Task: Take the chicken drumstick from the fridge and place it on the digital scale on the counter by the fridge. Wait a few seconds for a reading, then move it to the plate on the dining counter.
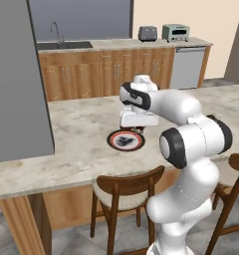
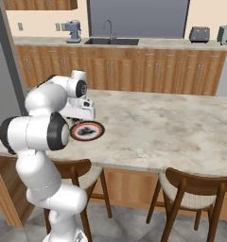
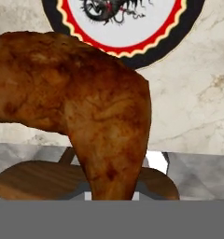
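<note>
With the lumpy reddish-brown chicken drumstick (image 3: 86,112) clamped in the two-finger gripper (image 1: 133,130), centre it over the round red-ringed plate (image 1: 125,141) before release.

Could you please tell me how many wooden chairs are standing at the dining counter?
2: one chair behind the arm, below the plate; another chair farther right. More may be hidden beyond the frame.

reddish-brown drumstick (image 3: 86,107), red-ringed plate (image 3: 125,28)

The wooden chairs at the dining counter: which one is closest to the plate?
The chair at the robot's left, directly under the counter edge below the plate. The other chair stands farther right along the dining counter.
</note>
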You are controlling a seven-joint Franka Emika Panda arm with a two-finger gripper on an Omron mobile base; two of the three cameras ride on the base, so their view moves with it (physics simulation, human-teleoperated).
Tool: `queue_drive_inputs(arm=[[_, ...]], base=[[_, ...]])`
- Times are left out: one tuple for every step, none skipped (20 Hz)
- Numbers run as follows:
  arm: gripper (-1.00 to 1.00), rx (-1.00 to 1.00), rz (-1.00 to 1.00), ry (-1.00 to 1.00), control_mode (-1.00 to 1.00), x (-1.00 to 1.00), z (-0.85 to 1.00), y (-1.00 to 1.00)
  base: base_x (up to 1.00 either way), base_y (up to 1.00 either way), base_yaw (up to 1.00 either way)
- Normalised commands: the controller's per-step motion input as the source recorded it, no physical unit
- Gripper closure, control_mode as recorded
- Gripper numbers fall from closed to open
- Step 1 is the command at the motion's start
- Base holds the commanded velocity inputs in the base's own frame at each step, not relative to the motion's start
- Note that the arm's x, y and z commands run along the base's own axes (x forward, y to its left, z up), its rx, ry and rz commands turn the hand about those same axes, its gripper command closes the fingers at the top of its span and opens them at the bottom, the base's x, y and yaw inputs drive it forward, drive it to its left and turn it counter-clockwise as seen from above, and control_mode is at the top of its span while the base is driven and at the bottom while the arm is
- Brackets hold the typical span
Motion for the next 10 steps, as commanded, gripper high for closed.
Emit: queue_drive_inputs(arm=[[1.0, -0.06, 0.0, 0.11, -1.0, 0.28, 0.0, 0.0], [1.0, -0.07, 0.0, 0.11, -1.0, 0.36, 0.0, 0.0], [1.0, -0.08, 0.0, 0.08, -1.0, 0.39, 0.0, 0.0], [1.0, -0.07, 0.0, 0.04, -1.0, 0.36, 0.0, 0.0], [1.0, 0.0, 0.0, -0.01, -1.0, 0.34, -0.19, 0.0], [1.0, 0.0, 0.0, -0.16, -1.0, 0.26, -0.34, 0.0], [1.0, 0.03, 0.0, -0.22, -1.0, 0.16, -0.41, 0.0], [1.0, 0.06, 0.0, -0.26, -1.0, 0.08, -0.41, 0.0], [1.0, 0.05, 0.0, -0.24, -1.0, 0.06, -0.39, 0.0], [1.0, 0.01, 0.0, -0.22, -1.0, 0.06, -0.36, 0.0]], base=[[0.0, 0.0, 0.0], [0.0, 0.0, 0.0], [0.0, 0.0, 0.0], [0.0, 0.0, 0.0], [0.0, 0.0, 0.0], [0.0, 0.0, 0.0], [0.0, 0.0, 0.0], [0.0, 0.0, 0.0], [0.0, 0.0, 0.0], [0.0, 0.0, 0.0]])
